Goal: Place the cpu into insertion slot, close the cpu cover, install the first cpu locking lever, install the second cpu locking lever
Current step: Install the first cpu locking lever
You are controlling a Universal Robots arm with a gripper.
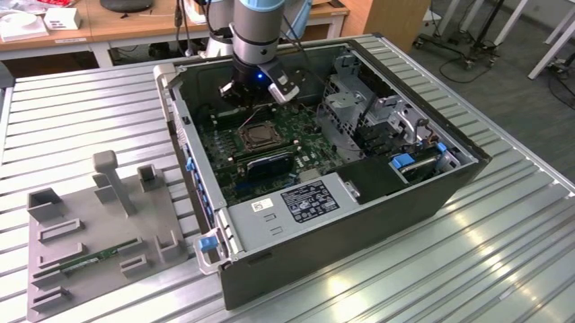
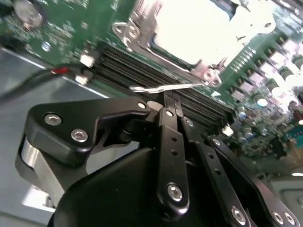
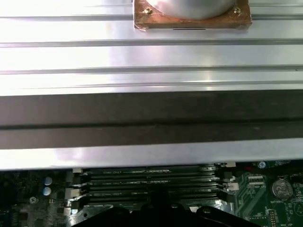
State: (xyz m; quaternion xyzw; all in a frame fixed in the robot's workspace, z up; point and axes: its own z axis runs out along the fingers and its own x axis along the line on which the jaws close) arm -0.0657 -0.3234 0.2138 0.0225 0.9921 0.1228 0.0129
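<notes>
Second wrist view shows jaws pinched together at the locking lever.

Exterior view: the robot arm has a silver-grey tubular body topped by a pale blue joint cover. It narrows to a black wrist, where a small blue light glows beside a light grey camera block. In the second wrist view, the end effector is matte black, built of rounded link bars pinned with silver socket-head screws, with a polished metal cylinder at one side.
</notes>
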